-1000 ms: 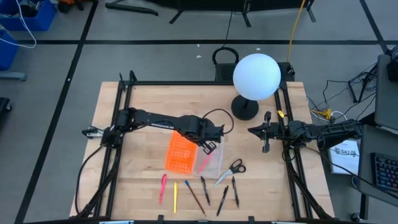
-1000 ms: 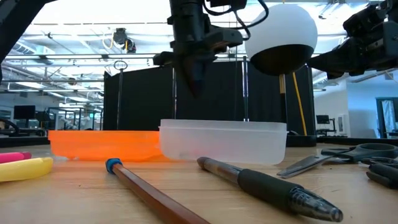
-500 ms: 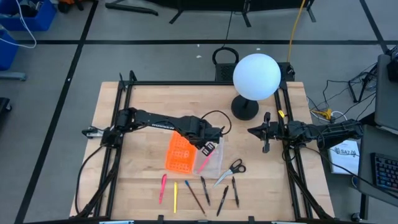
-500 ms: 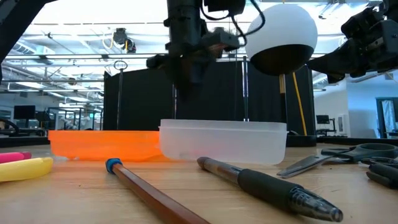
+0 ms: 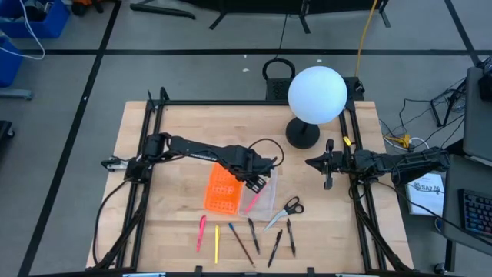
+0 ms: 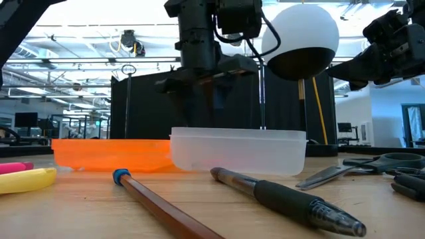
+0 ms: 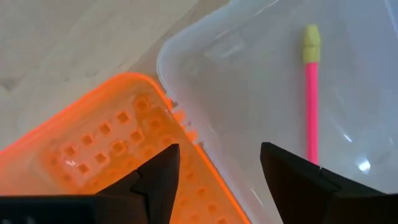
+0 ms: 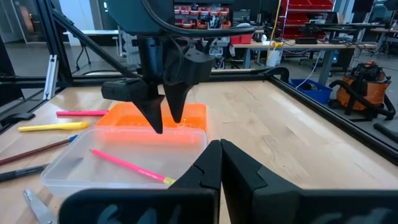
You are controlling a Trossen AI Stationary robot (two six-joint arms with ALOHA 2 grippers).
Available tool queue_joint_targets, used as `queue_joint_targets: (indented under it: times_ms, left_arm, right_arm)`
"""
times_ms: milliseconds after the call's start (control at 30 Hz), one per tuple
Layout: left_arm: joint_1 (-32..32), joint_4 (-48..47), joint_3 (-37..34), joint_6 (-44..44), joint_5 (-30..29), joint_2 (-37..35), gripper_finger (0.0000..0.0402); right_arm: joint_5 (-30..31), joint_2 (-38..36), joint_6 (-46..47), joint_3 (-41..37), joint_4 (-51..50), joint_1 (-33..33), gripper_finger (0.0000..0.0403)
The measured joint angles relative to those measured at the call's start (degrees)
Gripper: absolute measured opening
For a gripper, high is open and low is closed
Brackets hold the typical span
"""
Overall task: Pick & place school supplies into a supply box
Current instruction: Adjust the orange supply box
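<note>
1. Dark fingers of the left gripper [image 8: 166, 109], spread and empty, have slid from over the clear tray toward the hinge with the orange lid [image 5: 222, 187].
2. That suggests one drop is finished: a pink pencil [image 7: 311, 106] lies in the supply box [image 5: 260, 201], just beside them.
3. The remaining supplies [image 5: 250, 235] wait nearer the table's front edge.
4. The right gripper [image 5: 310, 162], pressed together, idles well apart.

Grey floor [image 5: 61, 85], black tape lines

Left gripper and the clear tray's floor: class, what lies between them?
Only air: the left gripper hangs open above the tray; the pink pencil lies aside, right wrist view.
</note>
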Motion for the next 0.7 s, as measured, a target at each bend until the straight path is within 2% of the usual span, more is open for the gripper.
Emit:
queue_joint_targets:
  times_ms: [500,600,700]
  left_arm:
    - [2.1,-0.7,-0.2,-0.7,3.1,3.9,0.023]
    - [2.2,-0.8,-0.2,-2.0,3.0,3.8,0.0211]
    - [2.3,-0.8,-0.2,-3.0,3.4,3.8,0.0173]
  right_arm:
    - [0.1,0.1,0.0,0.0,0.1,0.0,0.0]
    - [0.1,0.1,0.0,0.0,0.1,0.0,0.0]
    - [0.1,0.1,0.0,0.0,0.2,0.0,0.0]
